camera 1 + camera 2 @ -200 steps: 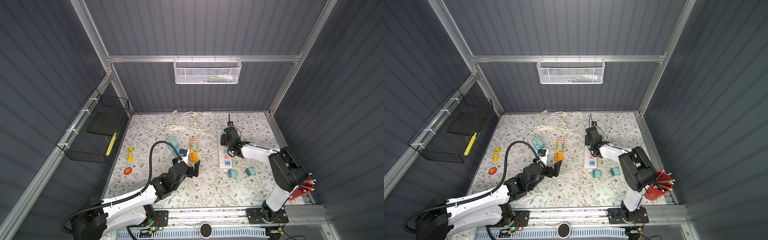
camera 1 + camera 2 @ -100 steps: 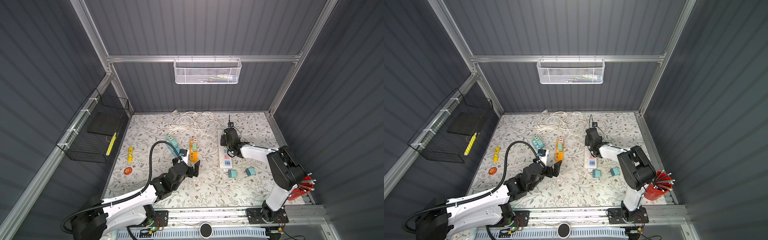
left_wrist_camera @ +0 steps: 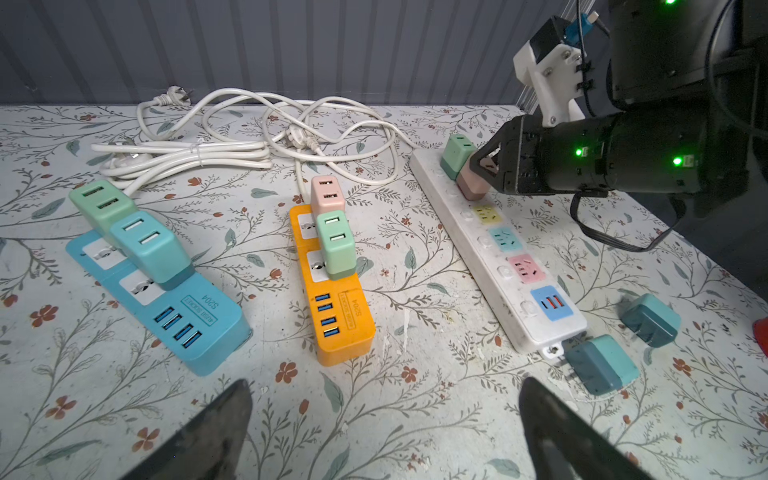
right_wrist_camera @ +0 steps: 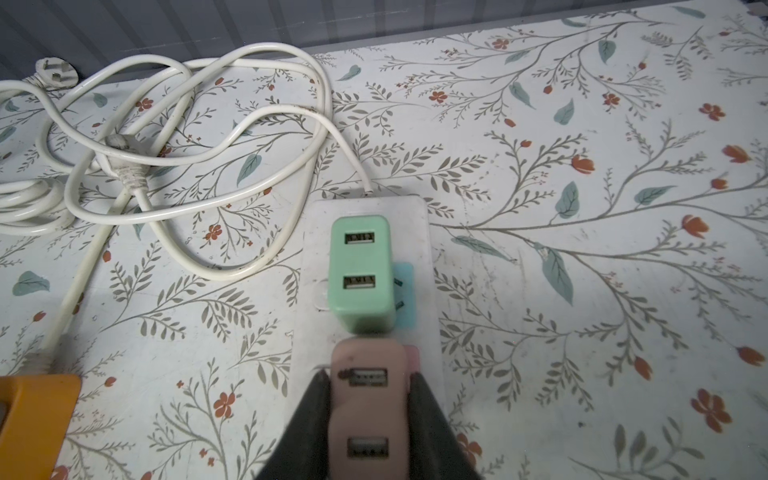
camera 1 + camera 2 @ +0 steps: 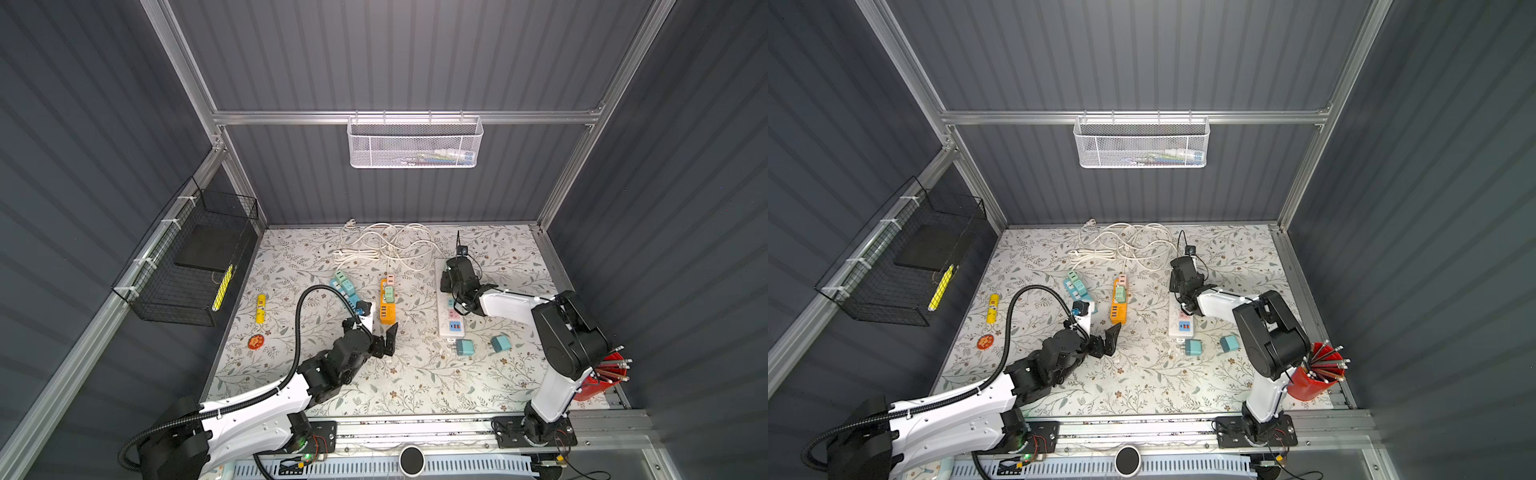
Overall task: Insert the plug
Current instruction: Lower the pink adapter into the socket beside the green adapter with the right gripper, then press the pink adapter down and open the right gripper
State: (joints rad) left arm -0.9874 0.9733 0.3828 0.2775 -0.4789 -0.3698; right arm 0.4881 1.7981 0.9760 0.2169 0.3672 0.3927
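My right gripper point(image 4: 369, 376) is shut on a pink plug point(image 4: 368, 399), a two-port charger block, with one finger on each of its sides. The plug stands against the white power strip point(image 4: 419, 232) right in front of a green plug point(image 4: 360, 270) seated at the strip's cable end. Its prongs are hidden. The left wrist view shows the same pink plug point(image 3: 471, 185) on the white power strip point(image 3: 490, 266) under the black right gripper point(image 3: 482, 166). In both top views the right gripper point(image 5: 451, 274) covers it. My left gripper point(image 3: 384, 388) hangs open and empty in front of the orange strip point(image 3: 340, 332).
A blue strip point(image 3: 199, 336) carries two plugs and the orange one two more. Two loose teal plugs point(image 3: 598, 363) point(image 3: 650, 320) lie at the white strip's near end. Coiled white cables point(image 3: 232, 149) lie at the back, and a red pencil cup point(image 5: 1312, 380) stands at the front right.
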